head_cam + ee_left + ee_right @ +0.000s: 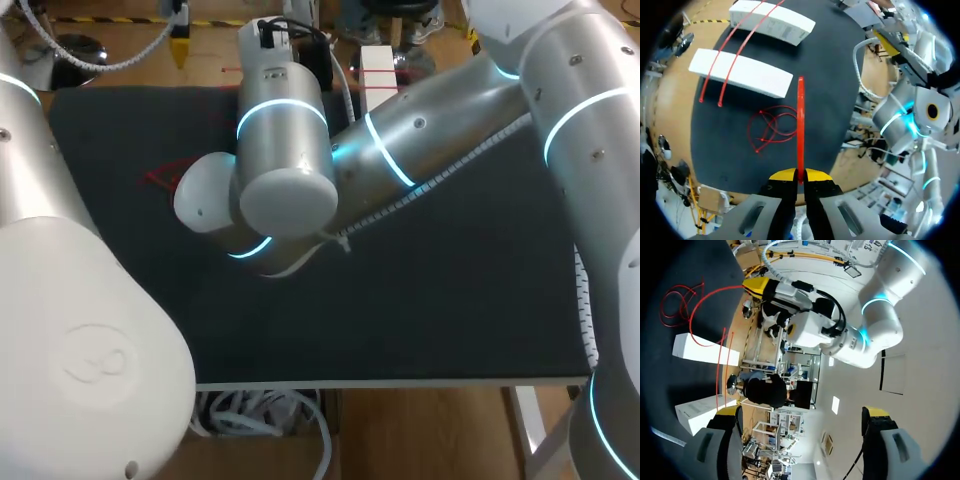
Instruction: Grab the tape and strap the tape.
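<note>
Red tape pinched in left pincer; runs straight ahead.

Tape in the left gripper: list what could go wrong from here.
1. The left gripper pinches the tape only at its tips; a pull could slip it free.
2. Other loops lie tangled on the mat; the tape may catch on them.
3. Red strands cross the white boxes; pulling might drag those.

Tape lies across two blocks side by side on the table.
</note>
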You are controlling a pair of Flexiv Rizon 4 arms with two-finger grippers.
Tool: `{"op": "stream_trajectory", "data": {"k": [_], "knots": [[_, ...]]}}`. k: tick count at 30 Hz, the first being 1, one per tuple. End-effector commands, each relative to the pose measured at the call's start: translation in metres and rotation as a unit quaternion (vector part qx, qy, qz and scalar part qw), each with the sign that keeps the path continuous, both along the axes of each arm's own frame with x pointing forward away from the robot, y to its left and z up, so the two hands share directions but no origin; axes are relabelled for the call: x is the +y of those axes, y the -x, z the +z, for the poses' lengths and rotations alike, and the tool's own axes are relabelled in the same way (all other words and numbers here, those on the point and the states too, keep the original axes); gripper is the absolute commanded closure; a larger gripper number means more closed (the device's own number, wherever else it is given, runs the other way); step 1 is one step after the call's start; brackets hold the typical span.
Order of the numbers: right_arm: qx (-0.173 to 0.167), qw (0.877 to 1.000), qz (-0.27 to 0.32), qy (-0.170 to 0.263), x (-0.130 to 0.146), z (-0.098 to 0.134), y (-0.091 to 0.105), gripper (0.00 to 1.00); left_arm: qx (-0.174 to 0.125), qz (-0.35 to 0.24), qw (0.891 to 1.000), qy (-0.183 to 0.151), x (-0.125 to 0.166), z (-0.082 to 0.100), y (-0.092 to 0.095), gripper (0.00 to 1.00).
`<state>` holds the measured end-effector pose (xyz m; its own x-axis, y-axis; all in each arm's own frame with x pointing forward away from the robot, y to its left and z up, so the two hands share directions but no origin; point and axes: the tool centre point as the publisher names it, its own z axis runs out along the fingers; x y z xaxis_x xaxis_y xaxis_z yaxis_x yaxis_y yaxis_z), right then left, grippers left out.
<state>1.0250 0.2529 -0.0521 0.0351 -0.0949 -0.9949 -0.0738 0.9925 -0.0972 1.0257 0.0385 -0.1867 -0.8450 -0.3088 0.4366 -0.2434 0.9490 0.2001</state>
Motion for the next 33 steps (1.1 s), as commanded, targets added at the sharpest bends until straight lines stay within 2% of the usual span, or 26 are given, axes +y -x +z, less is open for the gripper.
{"op": "stream_trajectory", "data": {"k": [1,9,16,17,18,27,33], "knots": [[0.003,1.0,-0.001,0.003,-0.002,0.003,-0.001,0.0,0.099,0.031,0.994,0.021,0.01,-0.007,-0.002,1.0],[-0.001,1.0,-0.002,0.004,-0.002,0.004,0.0,0.0,0.107,0.051,0.993,0.01,0.029,-0.015,0.006,1.0],[-0.005,1.0,-0.002,0.007,0.0,0.006,0.001,0.0,0.102,0.063,0.993,0.006,0.032,-0.017,0.008,1.0],[-0.006,1.0,-0.002,0.007,0.0,0.007,0.002,0.0,0.102,0.063,0.993,0.006,0.032,-0.017,0.008,0.23],[-0.007,1.0,-0.002,0.007,0.0,0.007,0.002,0.0,0.102,0.063,0.993,0.006,0.032,-0.017,0.008,0.0],[-0.011,1.0,-0.002,0.008,0.001,0.01,0.003,0.0,0.102,0.063,0.993,0.006,0.032,-0.017,0.008,0.0],[-0.001,1.0,0.014,0.005,0.004,0.012,0.004,0.0,0.102,0.063,0.993,0.006,0.032,-0.017,0.008,0.0]]}}
